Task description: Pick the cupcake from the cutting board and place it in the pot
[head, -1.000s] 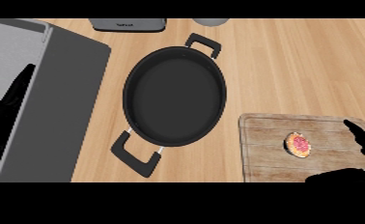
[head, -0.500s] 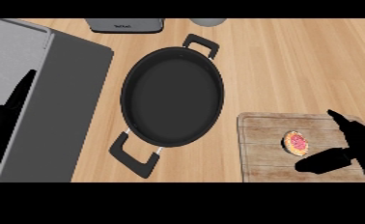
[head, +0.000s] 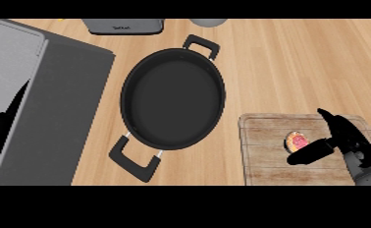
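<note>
Head view, going left to right. Got the left hand point(head: 10, 119) resting at the left edge over the grey panel point(head: 69, 104), fingers straight, nothing in it. Next up the pot point(head: 172, 99), big and black, sitting mid-counter point(head: 290, 65), one handle toward the top and the other toward the bottom-left. Far right: cutting board point(head: 264, 173) with the cupcake point(head: 295, 141) near its middle. Just beside that, the right hand point(head: 344, 142), spread open, thumb point(head: 308, 154) below the cupcake and fingers point(head: 334, 124) off to its right, not closed on anything yet.

Step in hand, best guess: the grasp. Would bring thumb and fingers in on opposite sides of the cupcake's base rather than squashing the pink top, close up, then lift straight up before heading left.

Room-wise, looking good: bare wood between board and pot, nothing standing in the path. Just need to clear the board's left edge and the pot's rim, so carry high and lower over the middle of the pot, not near its wall. Grey box point(head: 123, 25) and round grey thing point(head: 210, 21) up at the top edge, well apart from all this.
</note>
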Robot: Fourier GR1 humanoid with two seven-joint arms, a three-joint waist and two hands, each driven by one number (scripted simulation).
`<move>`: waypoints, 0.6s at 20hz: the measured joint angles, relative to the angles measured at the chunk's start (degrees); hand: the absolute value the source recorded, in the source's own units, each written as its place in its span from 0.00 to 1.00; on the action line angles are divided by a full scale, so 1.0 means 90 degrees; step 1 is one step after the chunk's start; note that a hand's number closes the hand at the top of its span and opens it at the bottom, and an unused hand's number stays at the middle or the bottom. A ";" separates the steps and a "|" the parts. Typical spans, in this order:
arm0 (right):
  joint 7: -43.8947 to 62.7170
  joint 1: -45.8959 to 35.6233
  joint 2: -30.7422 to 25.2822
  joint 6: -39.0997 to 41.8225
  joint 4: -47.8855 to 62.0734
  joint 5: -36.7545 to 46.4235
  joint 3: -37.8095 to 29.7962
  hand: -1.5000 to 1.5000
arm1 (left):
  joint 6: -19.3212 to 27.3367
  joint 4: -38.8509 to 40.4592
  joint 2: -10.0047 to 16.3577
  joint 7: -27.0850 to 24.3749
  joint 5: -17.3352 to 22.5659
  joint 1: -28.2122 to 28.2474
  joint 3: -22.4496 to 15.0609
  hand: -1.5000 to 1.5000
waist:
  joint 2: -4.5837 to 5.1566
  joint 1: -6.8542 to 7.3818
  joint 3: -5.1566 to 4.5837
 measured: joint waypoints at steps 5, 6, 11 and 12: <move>-0.0013 -0.0138 0.0297 -0.0004 0.0327 0.0175 0.0214 0.00 | 0.0077 0.0093 0.0119 -0.0120 0.0062 0.0175 -0.0081 0.50 | -0.0009 -0.0051 -0.0033; -0.0043 -0.0157 0.0320 0.0009 0.0404 0.0168 0.0211 0.00 | 0.0126 0.0116 0.0117 -0.0155 0.0056 0.0192 -0.0115 0.50 | -0.0013 -0.0063 -0.0031; -0.0104 -0.0353 0.0428 0.0103 0.0664 0.0233 0.0246 1.00 | 0.0155 0.0283 0.0208 -0.0348 0.0148 0.0257 -0.0223 0.50 | -0.0048 -0.0107 -0.0062; -0.0170 -0.0361 0.0414 0.0127 0.0696 0.0278 0.0250 1.00 | 0.0163 0.0343 0.0220 -0.0411 0.0168 0.0262 -0.0224 0.50 | -0.0056 -0.0115 -0.0061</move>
